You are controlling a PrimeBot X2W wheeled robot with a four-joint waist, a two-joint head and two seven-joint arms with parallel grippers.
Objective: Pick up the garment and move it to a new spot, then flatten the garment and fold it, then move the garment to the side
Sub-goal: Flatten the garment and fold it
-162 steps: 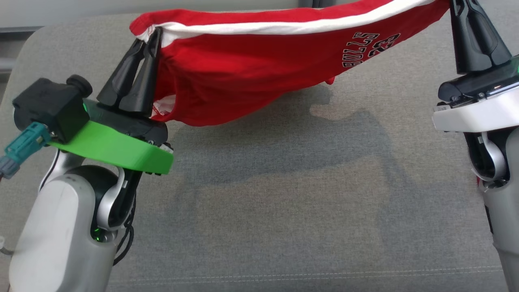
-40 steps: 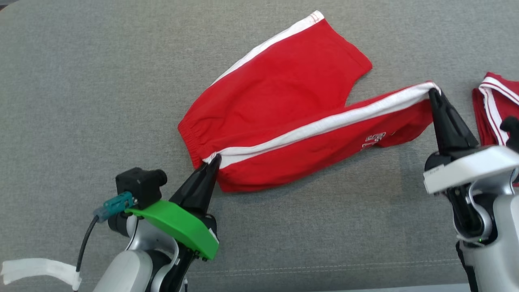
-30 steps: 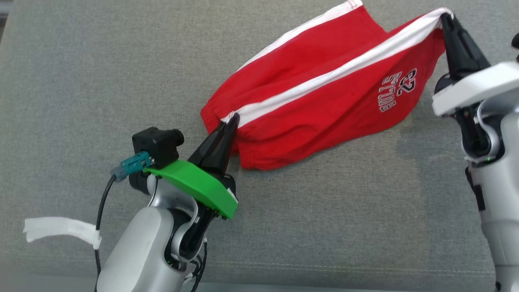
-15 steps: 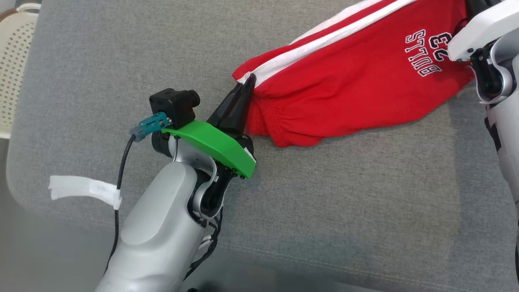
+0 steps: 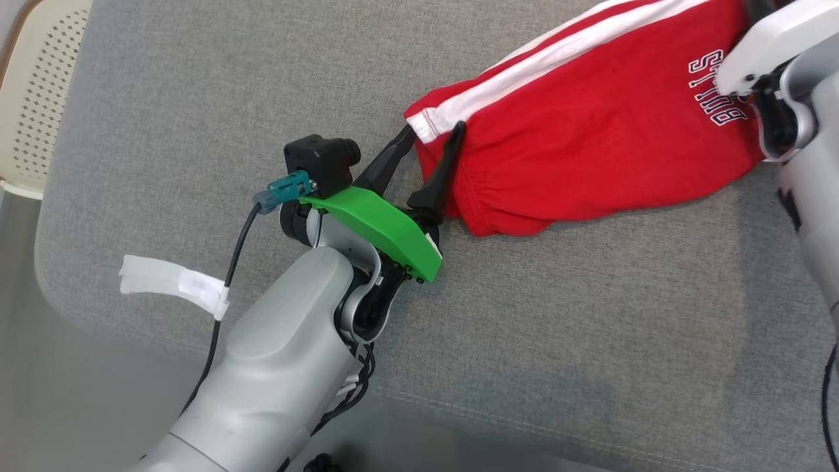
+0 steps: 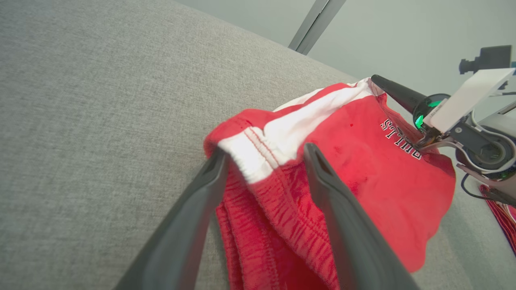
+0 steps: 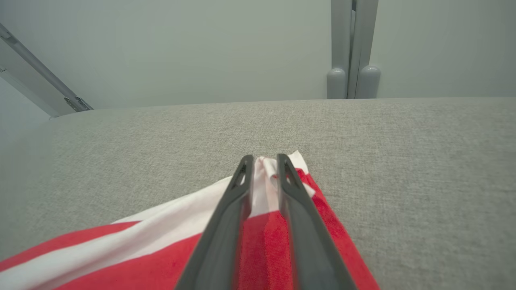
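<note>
Red shorts [image 5: 590,137] with a white side stripe [image 5: 557,56] lie folded on a grey upholstered cushion [image 5: 196,98]. In the head view they stretch from just above centre out toward 2 o'clock. Their gathered waistband [image 5: 498,196] forms the end nearest 9 o'clock. A black-and-white "BULLS" print [image 5: 718,92] sits near the 2 o'clock end, partly behind the right arm's white wrist housing [image 5: 767,46].

The left gripper [image 5: 433,129] reaches in from 7 o'clock, its fingers pointing toward 1 o'clock. Its jaws stand wide apart and hold nothing. They straddle the waistband corner where the white stripe ends, one finger to each side. From the left wrist camera, one finger seems to brush the cloth, though contact is hard to judge. A green bracket [image 5: 380,223] and a small black camera [image 5: 321,160] ride on that wrist.

The right gripper [image 7: 265,158] is at the opposite end of the shorts. In its own wrist view the two fingers stand a narrow gap apart. The white hem corner is bunched up between their tips, at 12 o'clock from the fingers. Whether they actually pinch the cloth I cannot tell.

A cream perforated object [image 5: 39,98] shows beyond the cushion edge at 10 o'clock in the head view. In the left wrist view, another red-and-white garment [image 6: 500,205] lies at 4 o'clock, past the right wrist.
</note>
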